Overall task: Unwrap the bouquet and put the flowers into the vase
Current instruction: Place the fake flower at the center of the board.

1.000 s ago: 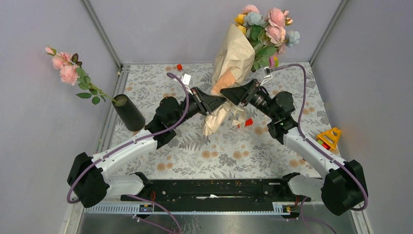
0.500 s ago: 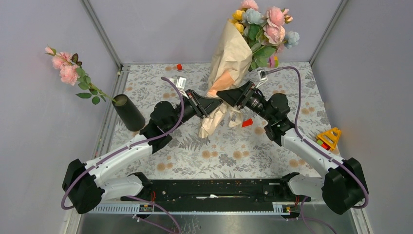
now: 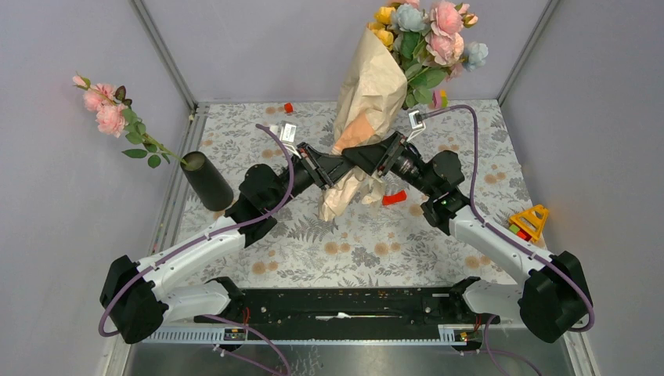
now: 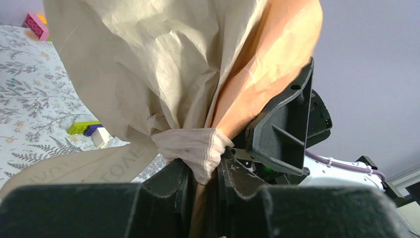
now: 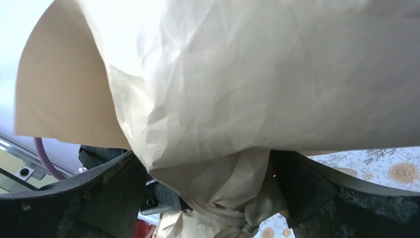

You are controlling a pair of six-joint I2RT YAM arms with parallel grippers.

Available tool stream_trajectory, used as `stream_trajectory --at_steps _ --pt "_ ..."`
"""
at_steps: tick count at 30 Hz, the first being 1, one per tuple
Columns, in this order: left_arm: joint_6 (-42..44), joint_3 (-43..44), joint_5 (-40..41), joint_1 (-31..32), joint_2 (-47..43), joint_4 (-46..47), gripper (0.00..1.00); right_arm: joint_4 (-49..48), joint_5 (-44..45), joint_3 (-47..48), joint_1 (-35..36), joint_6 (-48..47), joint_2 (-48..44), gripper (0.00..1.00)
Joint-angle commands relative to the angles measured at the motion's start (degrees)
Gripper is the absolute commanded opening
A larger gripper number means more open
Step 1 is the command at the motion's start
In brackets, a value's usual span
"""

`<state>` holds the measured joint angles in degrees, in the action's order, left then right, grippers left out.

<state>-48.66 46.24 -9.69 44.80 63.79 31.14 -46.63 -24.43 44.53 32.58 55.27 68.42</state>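
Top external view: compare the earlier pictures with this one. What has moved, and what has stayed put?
The bouquet has swung more upright, its heads nearer the top edge. Both arms shifted left with it: the left fingers stay clamped at its ribbon-tied neck; the right fingers, open, have come in to straddle the paper. The vase, its pink flowers and the yellow toy have not moved.

Robot lab test cell, not a home. Plain grey wall panels (image 3: 55,219) on metal corner posts (image 3: 162,51) box in a table under floral-print cloth (image 3: 368,243). Black mounting rail (image 3: 344,301) at near edge; purple cables (image 3: 473,157) looping loose.
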Motion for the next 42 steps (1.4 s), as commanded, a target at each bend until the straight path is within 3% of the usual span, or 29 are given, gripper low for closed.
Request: stream_trajectory --at_steps 1,6,12,18,23,26,28,33,37,42 --pt "-1.2 0.7 -3.9 0.9 -3.1 15.1 0.00 -3.9 1.5 4.3 1.2 -0.4 0.9 0.96" --pt "-1.3 0.7 -4.9 1.2 -3.1 15.6 0.00 -4.7 1.0 6.8 1.3 0.8 2.8 0.84" --pt "-1.2 1.6 -5.1 1.2 -2.9 13.7 0.00 -5.8 0.6 6.4 1.5 0.1 1.7 0.54" --pt "-0.8 5.1 -4.2 1.2 -0.7 2.8 0.00 -4.1 1.3 5.6 1.6 -3.1 -0.8 0.29" --pt "-1.1 6.6 -5.3 1.0 1.1 -1.0 0.00 -0.6 2.5 5.0 1.7 -6.8 -3.2 0.15" --pt "0.1 8.0 -6.3 1.0 2.0 -4.0 0.13 2.0 3.3 4.6 1.7 -9.2 -4.6 0.02" --pt "1.5 8.6 -6.4 0.9 2.1 -6.2 0.22 3.9 4.0 4.4 1.7 -10.8 -5.5 0.00" --pt "7.1 9.4 -5.8 0.4 0.1 -12.2 0.66 13.3 7.3 4.7 1.7 -16.5 -8.8 0.00" --pt "13.2 8.9 -4.8 -0.6 -3.7 -18.2 0.94 22.5 10.9 5.7 1.7 -22.5 -12.2 0.00" --pt "20.0 9.4 -7.0 -4.6 -8.9 -28.4 0.99 35.1 15.9 8.5 1.7 -27.2 -14.2 0.00"
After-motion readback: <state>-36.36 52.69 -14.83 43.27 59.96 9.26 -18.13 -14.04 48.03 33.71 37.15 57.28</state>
